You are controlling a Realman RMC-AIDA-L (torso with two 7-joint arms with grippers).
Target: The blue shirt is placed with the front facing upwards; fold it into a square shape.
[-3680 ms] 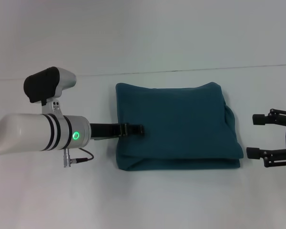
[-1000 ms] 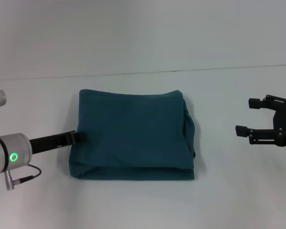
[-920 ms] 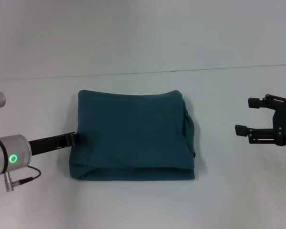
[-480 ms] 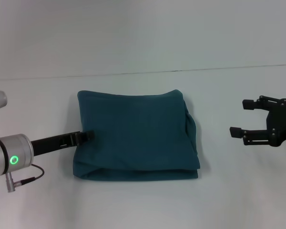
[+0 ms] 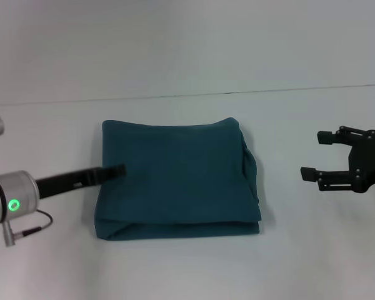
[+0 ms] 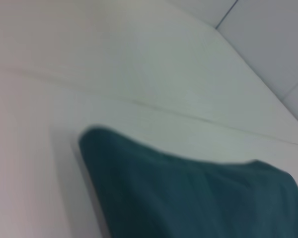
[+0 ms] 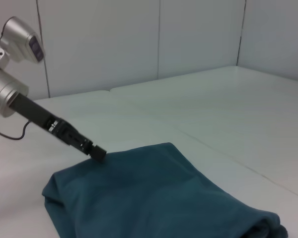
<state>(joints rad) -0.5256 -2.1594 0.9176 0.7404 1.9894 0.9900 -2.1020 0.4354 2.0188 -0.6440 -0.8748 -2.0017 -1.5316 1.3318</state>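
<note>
Blue shirt [image 5: 178, 181]: folded into a near-square bundle, centre of the head view, on the white table [image 5: 187, 269]
Left gripper [image 5: 115, 171]: tip over the bundle's left edge; open or pinching, cannot tell
Right gripper [image 5: 317, 155]: fingers spread, well apart from the bundle, at right of frame
Nearer arm: left
Bundle's long axis: slightly left to right
Right wrist view: shows the left gripper's tip meeting the cloth edge; the left wrist view shows cloth, table and wall

Silver left wrist [image 5: 12, 199], green ring light
</note>
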